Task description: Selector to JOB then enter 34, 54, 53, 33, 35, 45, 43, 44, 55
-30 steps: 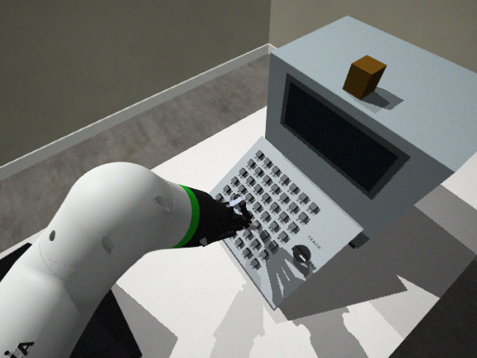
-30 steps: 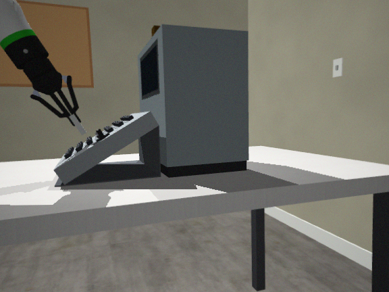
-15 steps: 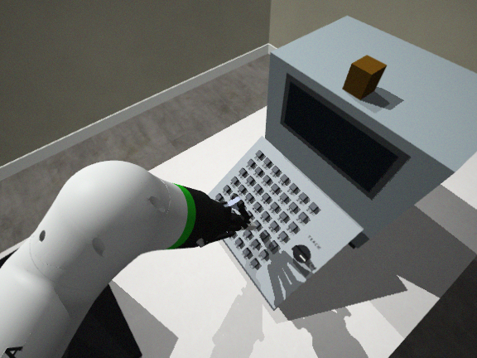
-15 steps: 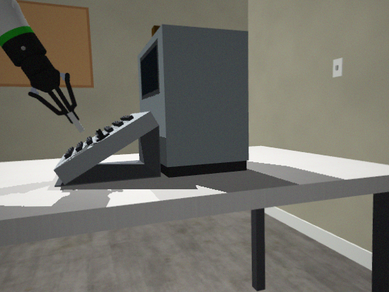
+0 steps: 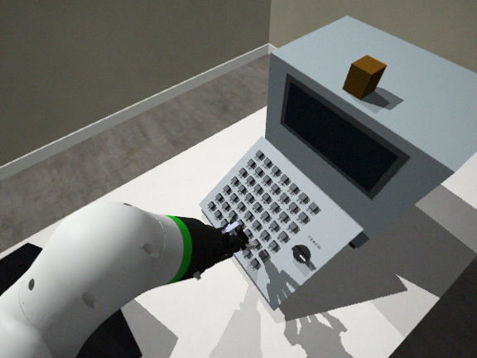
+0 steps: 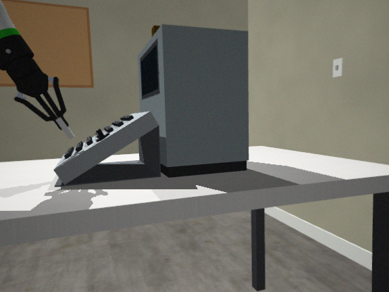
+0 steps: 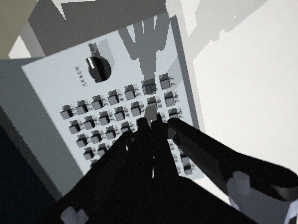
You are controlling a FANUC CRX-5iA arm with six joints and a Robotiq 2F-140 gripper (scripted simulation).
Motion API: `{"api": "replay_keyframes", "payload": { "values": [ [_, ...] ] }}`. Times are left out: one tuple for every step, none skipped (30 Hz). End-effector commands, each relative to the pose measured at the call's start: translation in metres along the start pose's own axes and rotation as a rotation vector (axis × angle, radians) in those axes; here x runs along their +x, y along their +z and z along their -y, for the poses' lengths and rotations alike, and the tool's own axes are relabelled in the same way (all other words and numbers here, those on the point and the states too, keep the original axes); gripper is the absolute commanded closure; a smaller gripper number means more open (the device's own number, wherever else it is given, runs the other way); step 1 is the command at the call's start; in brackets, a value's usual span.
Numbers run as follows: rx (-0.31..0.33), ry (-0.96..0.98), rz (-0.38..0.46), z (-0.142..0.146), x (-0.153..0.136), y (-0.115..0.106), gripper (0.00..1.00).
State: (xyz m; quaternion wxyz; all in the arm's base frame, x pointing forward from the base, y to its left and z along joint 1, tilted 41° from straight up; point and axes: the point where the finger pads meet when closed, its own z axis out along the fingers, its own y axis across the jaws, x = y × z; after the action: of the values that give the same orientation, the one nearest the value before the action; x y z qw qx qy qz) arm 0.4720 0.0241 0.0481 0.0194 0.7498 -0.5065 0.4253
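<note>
The robot arm (image 5: 103, 249) (image 6: 7, 20) has a smooth white shell of rounded form, with small round grey caps on it. A bright green ring (image 5: 185, 249) (image 6: 9, 32) goes around before the black wrist section (image 5: 203, 244) (image 6: 17, 51). The fingers (image 6: 66, 128) have thin black bars, and their ends are pale grey.

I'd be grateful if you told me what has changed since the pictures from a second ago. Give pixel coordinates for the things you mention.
The gripper (image 5: 251, 245) (image 6: 71, 136) (image 7: 152, 113) has moved away from the cabinet (image 5: 410, 87) (image 6: 206, 98), toward the sloping keypad's (image 5: 331, 232) (image 6: 111, 145) (image 7: 50, 75) lower edge. Nothing was visibly taken hold of or let go. The keypad, the selector (image 5: 301, 253) (image 6: 98, 134) (image 7: 99, 69) and the brown block (image 5: 364, 76) (image 6: 154, 30) look unchanged.
</note>
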Motion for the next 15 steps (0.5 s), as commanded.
{"api": "replay_keyframes", "payload": {
  "values": [
    [0.001, 0.002, 0.000, 0.000, 0.002, 0.000, 1.00],
    [0.001, 0.002, 0.000, 0.000, 0.002, 0.000, 1.00],
    [0.001, 0.002, 0.000, 0.000, 0.002, 0.000, 1.00],
    [0.001, 0.002, 0.000, 0.000, 0.002, 0.001, 1.00],
    [0.001, 0.002, 0.000, 0.000, 0.002, 0.002, 1.00],
    [0.001, 0.002, 0.000, 0.000, 0.002, 0.003, 1.00],
    [0.001, 0.002, 0.000, 0.000, 0.002, 0.004, 1.00],
    [0.001, 0.002, 0.000, 0.000, 0.002, 0.004, 1.00],
    [0.001, 0.002, 0.000, 0.000, 0.002, 0.004, 1.00],
    [0.001, 0.002, 0.000, 0.000, 0.002, 0.006, 1.00],
    [0.001, 0.002, 0.000, 0.000, 0.002, 0.007, 1.00],
    [0.001, 0.002, 0.000, 0.000, 0.002, 0.009, 1.00],
    [0.001, 0.002, 0.000, 0.000, 0.002, 0.011, 1.00],
    [0.001, 0.002, 0.000, 0.000, 0.002, 0.012, 1.00],
    [0.001, 0.002, 0.000, 0.000, 0.002, 0.014, 1.00]
  ]
}}
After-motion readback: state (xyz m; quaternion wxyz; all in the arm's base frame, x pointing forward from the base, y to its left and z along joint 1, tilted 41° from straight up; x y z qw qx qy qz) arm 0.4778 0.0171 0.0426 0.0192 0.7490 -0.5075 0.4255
